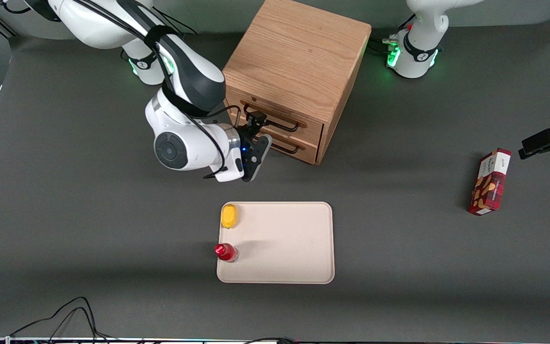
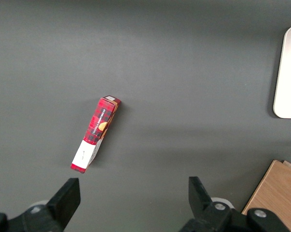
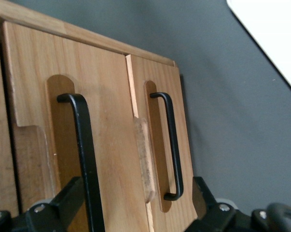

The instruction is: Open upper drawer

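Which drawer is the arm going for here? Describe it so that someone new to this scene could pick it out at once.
Find the small wooden cabinet standing on the dark table. Its front holds two light oak drawers, each with a thin black wire handle. The target is the upper drawer, directly under the cabinet's top, above the lower drawer; the gripper is at its handle.

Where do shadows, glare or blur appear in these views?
Front view: soft shadows beside the cabinet, box and red bottle; gripper at the upper drawer. Right wrist view: tray overexposed, near fingers blurred, handles sharp. Left wrist view: even light.
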Robot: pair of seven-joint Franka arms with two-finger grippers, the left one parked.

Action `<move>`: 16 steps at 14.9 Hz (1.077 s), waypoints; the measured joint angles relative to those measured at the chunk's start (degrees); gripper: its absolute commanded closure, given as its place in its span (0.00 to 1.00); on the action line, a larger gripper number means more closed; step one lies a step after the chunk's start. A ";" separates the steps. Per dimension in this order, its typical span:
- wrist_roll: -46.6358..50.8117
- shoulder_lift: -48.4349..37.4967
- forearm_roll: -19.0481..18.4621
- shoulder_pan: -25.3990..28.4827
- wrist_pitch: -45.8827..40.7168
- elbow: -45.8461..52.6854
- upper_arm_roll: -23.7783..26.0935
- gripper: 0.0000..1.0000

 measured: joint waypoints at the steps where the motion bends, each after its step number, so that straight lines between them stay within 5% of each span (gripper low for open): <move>1: 0.17 0.12 -0.12 0.06 0.31 -0.44 0.41 0.00; 13: 0.37 1.24 -0.30 0.00 1.28 -2.18 1.07 0.00; 16: 0.37 4.04 -3.01 -0.88 3.90 0.20 0.21 0.00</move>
